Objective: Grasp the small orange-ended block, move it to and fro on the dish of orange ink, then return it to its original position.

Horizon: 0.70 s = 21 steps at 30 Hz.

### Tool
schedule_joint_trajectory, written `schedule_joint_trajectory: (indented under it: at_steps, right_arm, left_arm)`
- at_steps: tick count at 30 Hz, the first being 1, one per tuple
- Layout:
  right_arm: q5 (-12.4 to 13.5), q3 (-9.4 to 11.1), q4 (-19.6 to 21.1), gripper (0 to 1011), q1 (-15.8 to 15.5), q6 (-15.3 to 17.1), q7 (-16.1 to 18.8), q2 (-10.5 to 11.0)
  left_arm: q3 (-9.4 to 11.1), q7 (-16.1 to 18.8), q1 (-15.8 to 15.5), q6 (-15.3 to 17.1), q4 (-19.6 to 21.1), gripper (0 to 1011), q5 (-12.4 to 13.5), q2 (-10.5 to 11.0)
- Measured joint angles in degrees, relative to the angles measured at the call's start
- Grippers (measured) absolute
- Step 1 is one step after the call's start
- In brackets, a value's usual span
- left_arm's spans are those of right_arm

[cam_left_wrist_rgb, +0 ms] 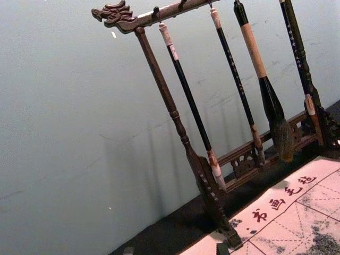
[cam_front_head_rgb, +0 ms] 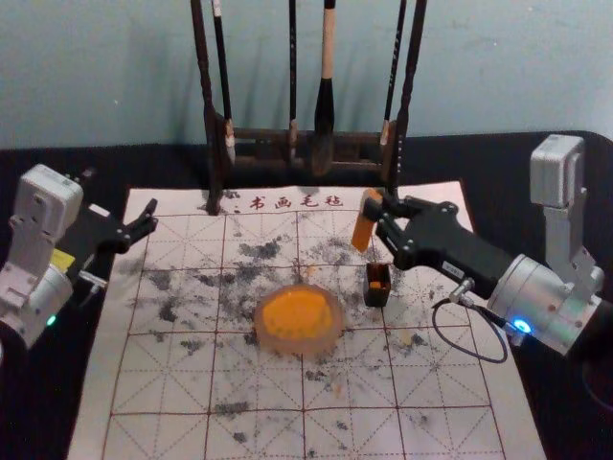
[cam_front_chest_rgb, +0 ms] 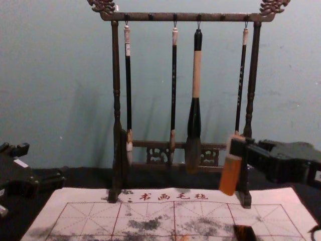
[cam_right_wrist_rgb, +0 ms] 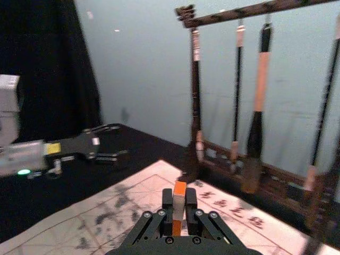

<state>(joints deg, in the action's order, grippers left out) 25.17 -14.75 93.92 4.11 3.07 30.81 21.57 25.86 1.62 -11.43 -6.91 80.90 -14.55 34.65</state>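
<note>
Four red characters: 书画毛毡, printed along the top of the mat.
Brush handles: small pale writing on the dark shafts of the hanging brushes; too small for me to read.
Arm labels: yellow sticker on the left arm; white tag on the right, illegible.
Mat surface: pale, red-gridded, blotched with grey-black ink, a few orange specks.
Room: blue-green wall behind, dark cloth under the mat, dark curtain upper left of the right wrist view.
Block: right of centre in the head view, tilted, raised above the mat, apart from the dish of orange ink.
Right gripper: I have it clenched on the block's upper end.
Left gripper: parked at the left edge of the chest view, fingers spread.
Small dark box: just below the block in the head view, orange inside, right of the dish.
Rack: stands at the mat's far edge, behind the block.
Open room: mat below the dish, toward the bottom of the head view.
Cable: loops beside the right arm.
</note>
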Motion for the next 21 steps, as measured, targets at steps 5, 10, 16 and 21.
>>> schedule_joint_trajectory:
  at_steps: [5,10,16,21]
  right_arm:
    - [1.85,-2.60,-4.47,138,3.68,-0.35,5.14,0.81]
    - [1.53,-5.65,-8.44,138,6.81,-1.21,7.54,1.01]
    - [0.27,-8.63,-12.32,138,9.66,-1.98,8.09,0.46]
    - [-0.69,-10.55,-14.84,138,11.42,-2.53,7.98,-0.05]
  left_arm:
    - [0.00,0.00,0.00,0.00,0.00,1001,0.00,0.00]
    - [0.00,0.00,0.00,0.00,0.00,1001,0.00,0.00]
    - [0.00,0.00,0.00,0.00,0.00,1002,0.00,0.00]
    - [0.00,0.00,0.00,0.00,0.00,1001,0.00,0.00]
